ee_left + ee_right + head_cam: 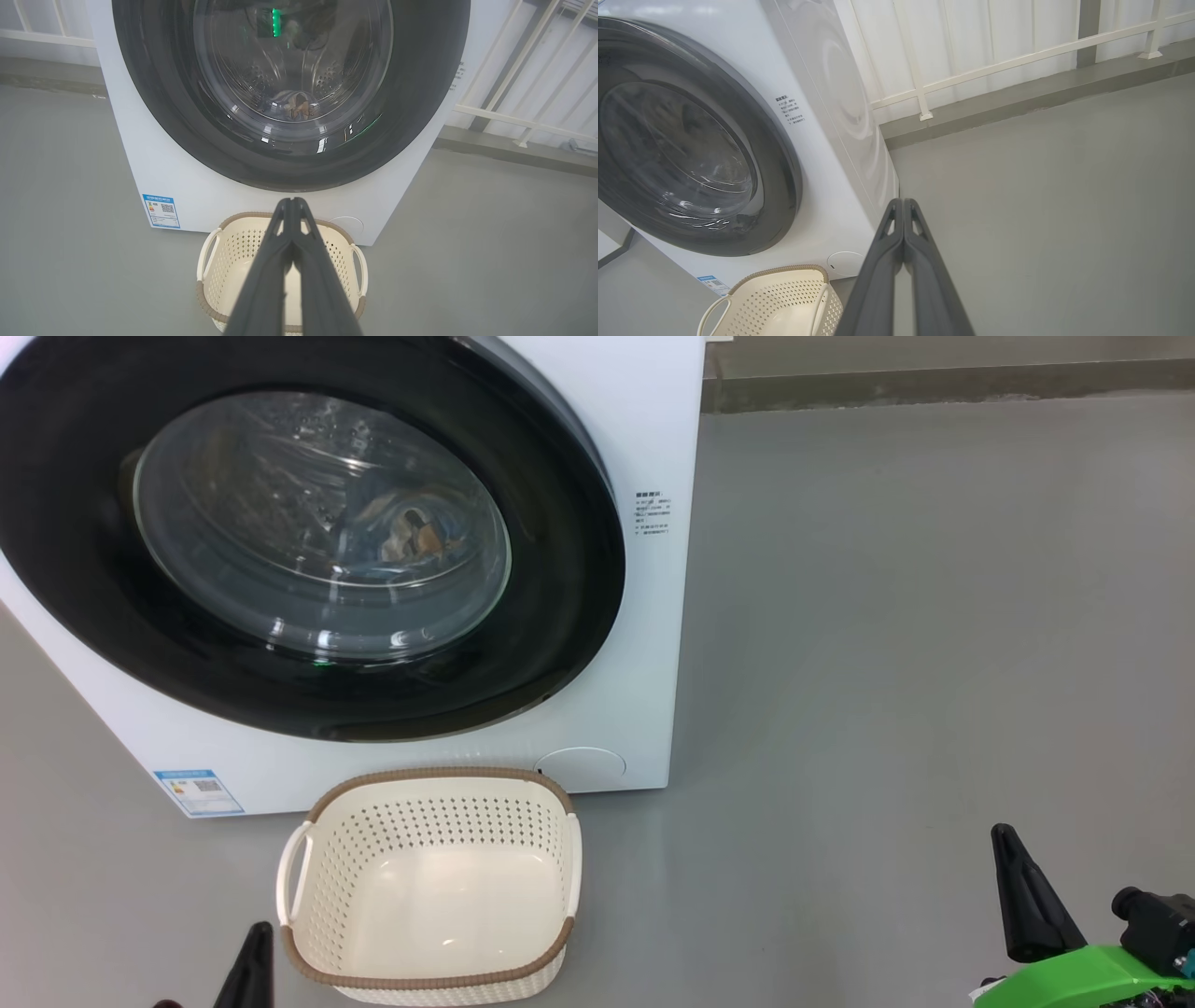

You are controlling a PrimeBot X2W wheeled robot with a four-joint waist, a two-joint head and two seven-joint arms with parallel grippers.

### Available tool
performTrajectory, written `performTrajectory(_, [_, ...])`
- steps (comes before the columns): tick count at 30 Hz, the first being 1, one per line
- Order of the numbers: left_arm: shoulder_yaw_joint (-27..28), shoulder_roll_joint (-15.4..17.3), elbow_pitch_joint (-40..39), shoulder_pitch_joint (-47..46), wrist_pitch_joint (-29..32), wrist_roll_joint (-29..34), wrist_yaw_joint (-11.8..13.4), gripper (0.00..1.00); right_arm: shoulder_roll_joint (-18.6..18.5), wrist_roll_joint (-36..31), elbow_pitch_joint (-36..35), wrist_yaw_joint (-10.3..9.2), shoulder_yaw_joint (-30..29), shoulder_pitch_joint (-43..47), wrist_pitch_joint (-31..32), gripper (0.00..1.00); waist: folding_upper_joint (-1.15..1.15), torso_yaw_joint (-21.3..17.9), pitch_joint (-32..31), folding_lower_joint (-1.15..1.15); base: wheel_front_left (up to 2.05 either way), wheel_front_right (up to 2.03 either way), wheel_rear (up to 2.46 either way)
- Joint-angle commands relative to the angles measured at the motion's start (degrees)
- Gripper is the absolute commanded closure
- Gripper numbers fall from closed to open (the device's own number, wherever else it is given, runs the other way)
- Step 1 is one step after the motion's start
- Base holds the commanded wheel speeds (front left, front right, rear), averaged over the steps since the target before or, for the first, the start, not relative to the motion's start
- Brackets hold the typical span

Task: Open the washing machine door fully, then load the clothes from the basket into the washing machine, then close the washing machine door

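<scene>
- Washing machine door (317, 532), in the head view, appears to lie flat against the front of the washing machine (644, 420). Through its bulging glass the clothes (415, 537) show as a small blue, orange and cream bundle low in the drum.
- The basket (429, 773) stands on the floor just before the machine, with nothing in it. The left gripper (250, 966) shows as one dark wedge beside its near left corner. The right gripper (1022, 896) is well apart to the right.
- In the left wrist view, the left gripper (292, 205) has its fingers pressed together and holds nothing. It hangs above the basket (243, 218) and points at the door (289, 154).
- The door looks rigid and fairly heavy, and its glossy rim is likely slick. I judge the outer edge of the rim a safer place to press or pull than the glass. I cannot make out a handle recess.
- In the right wrist view, the right gripper (903, 207) has its fingers likewise together and empty, beside the machine's right front corner, with the door (780, 186) off to its left.
- The clothes would handle as light, limp fabric, best pinched at a fold. The basket (784, 298) is stiff, light plastic.
</scene>
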Motion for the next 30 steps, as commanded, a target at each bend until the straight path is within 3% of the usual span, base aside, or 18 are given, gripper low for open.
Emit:
performTrajectory(1, [0.69,0.81,-1.01,-0.95,0.43,-1.72,-0.01,1.0,-0.75,1.67,-1.24,0.0,-0.5,-1.14,0.38,1.0,0.0,0.04,-0.02,0.03,0.0,0.0,0.0])
performTrajectory(4, [0.95,0.6,-1.18,-1.07,0.95,-3.36,-0.01,1.0,-0.58,3.23,-1.34,0.0,-0.67,-1.23,0.89,1.0,0.0,0.09,-0.12,0.13,0.0,0.0,0.0])
performTrajectory(9, [1.34,0.24,-1.33,-1.35,1.77,-6.05,-0.02,1.0,-0.31,5.78,-1.36,0.0,-0.95,-1.48,1.72,1.0,0.0,0.17,0.0,0.01,0.0,0.0,0.0])
performTrajectory(30, [3.07,-1.28,-2.03,-2.63,5.28,-17.48,-0.06,1.0,0.83,16.59,-1.56,0.0,-2.18,-2.59,5.29,1.0,0.0,0.52,0.07,0.0,0.0,0.0,0.0])
